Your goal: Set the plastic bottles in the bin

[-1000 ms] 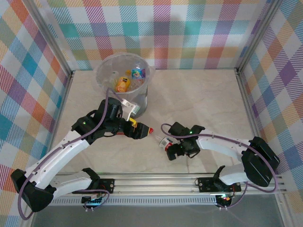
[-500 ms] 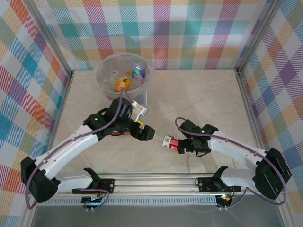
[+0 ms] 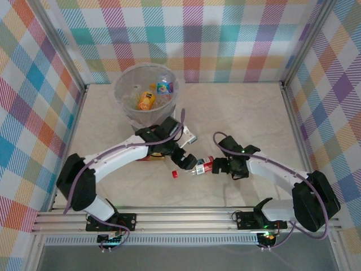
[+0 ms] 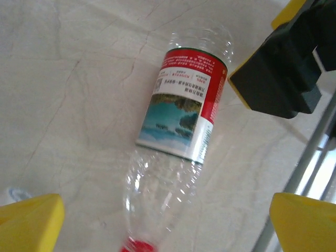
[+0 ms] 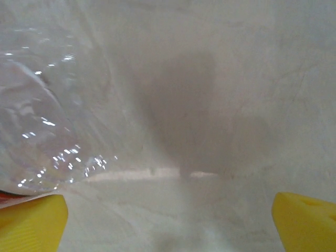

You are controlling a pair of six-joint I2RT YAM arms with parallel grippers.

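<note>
The left jaws hung spread wide over a bottle (image 4: 181,113) lying on its side on the desk (image 4: 63,79). Its red cap (image 4: 131,245) sat between the pads, with the label just ahead. The right jaws, also spread, faced its clear base (image 5: 37,100) from the other end. The bin (image 3: 128,116) stood well behind the left jaws. Apparently empty and thin-walled, the bottle looked light, slick and apt to roll or dent. The labelled middle seemed the surest hold.

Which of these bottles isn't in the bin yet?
The red-labelled bottle, lying on its side on the table; the others, like the orange one, sit inside the bin.
</note>
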